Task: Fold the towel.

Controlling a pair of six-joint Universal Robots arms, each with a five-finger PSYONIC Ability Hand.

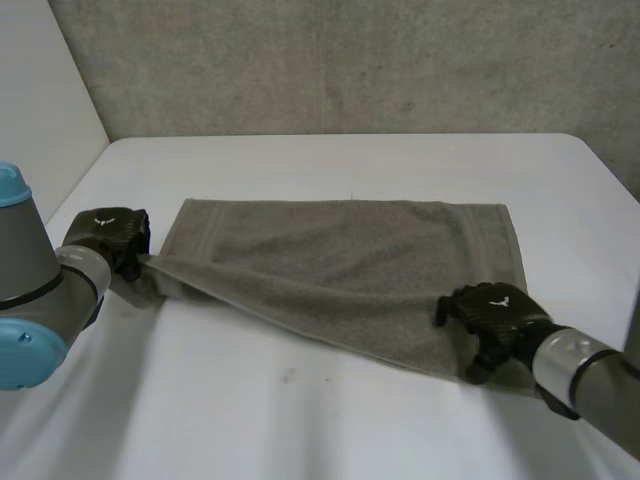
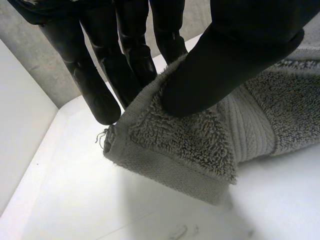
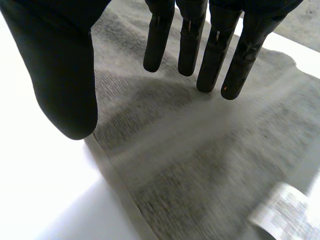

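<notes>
We see the white worktop [image 1: 330,420] carrying a grey towel [image 1: 340,250] at its middle, its long axis running left to right. Our left hand [image 1: 112,238], at the towel's left end, pinches the near left corner between thumb and fingers, the corner drawn out leftward. Our right hand [image 1: 492,312] sits at the near right corner, fingers [image 3: 212,55] straight and spread, thumb apart, gripping nothing.
</notes>
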